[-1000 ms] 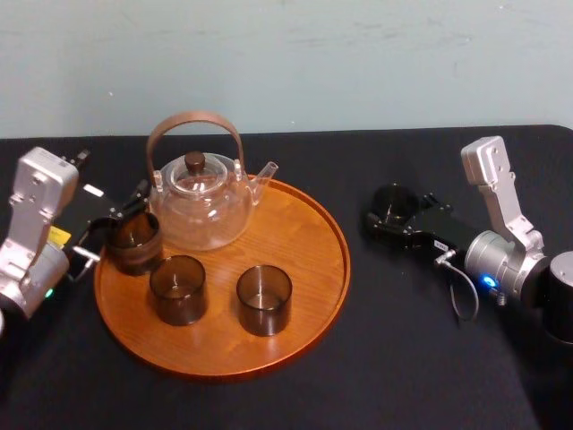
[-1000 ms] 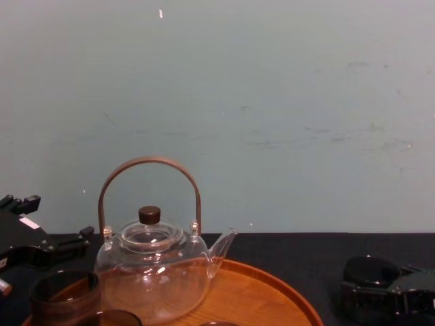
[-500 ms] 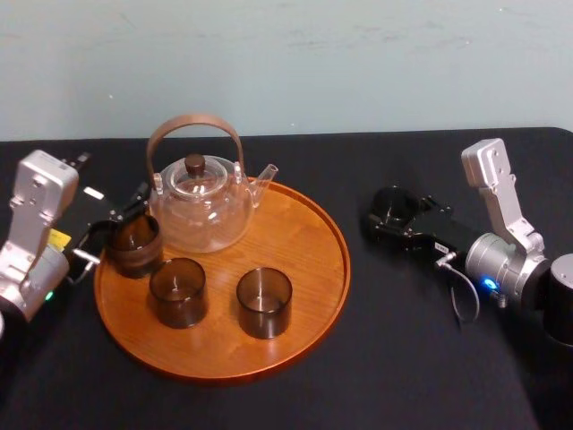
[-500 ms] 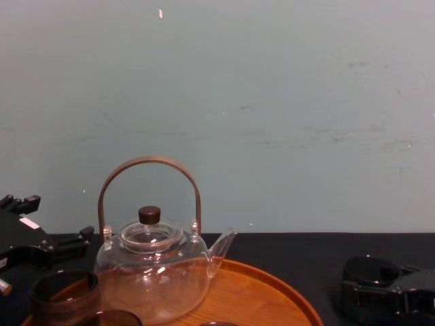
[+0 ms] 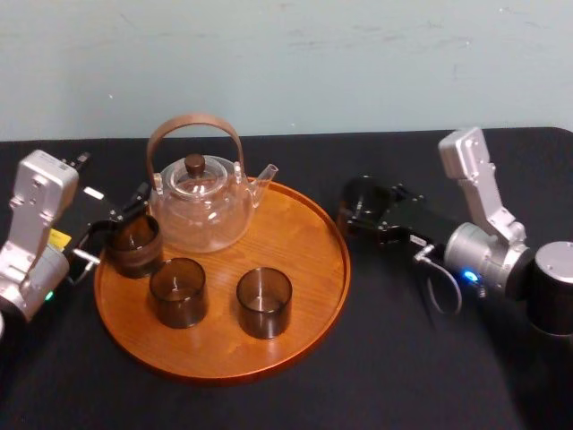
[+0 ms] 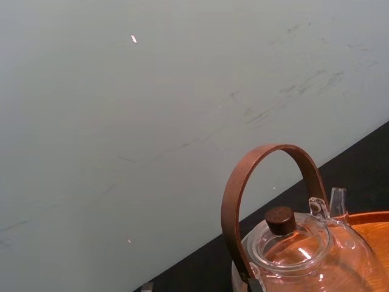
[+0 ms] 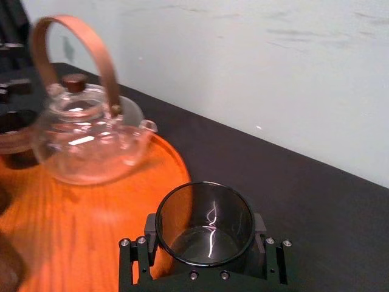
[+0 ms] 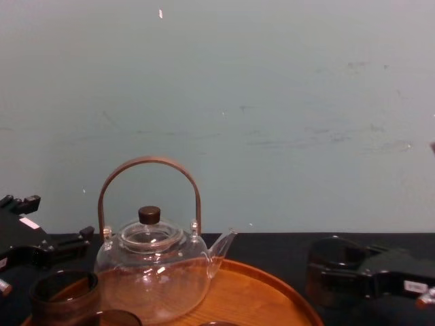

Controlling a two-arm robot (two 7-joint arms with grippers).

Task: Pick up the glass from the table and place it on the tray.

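A dark smoky glass (image 5: 362, 199) sits between the fingers of my right gripper (image 5: 364, 210), which is shut on it just off the right rim of the round orange-brown tray (image 5: 300, 246). In the right wrist view the glass (image 7: 205, 219) stands upright in the black jaws, with the tray (image 7: 91, 201) close on its left. From the chest view the glass (image 8: 332, 272) hangs right of the tray's edge (image 8: 272, 295). My left gripper (image 5: 115, 224) rests at the tray's left side, open, its fingers empty, beside another dark glass (image 5: 134, 242).
A glass teapot (image 5: 201, 202) with a brown hoop handle stands at the back of the tray. Two more dark glasses (image 5: 177, 289) (image 5: 264, 300) stand on its front half. The tray's back right part is bare. Black cloth covers the table (image 5: 403, 358).
My right gripper has carried the glass leftward, from farther right on the table to just beside the tray's right rim. The left arm has not moved.
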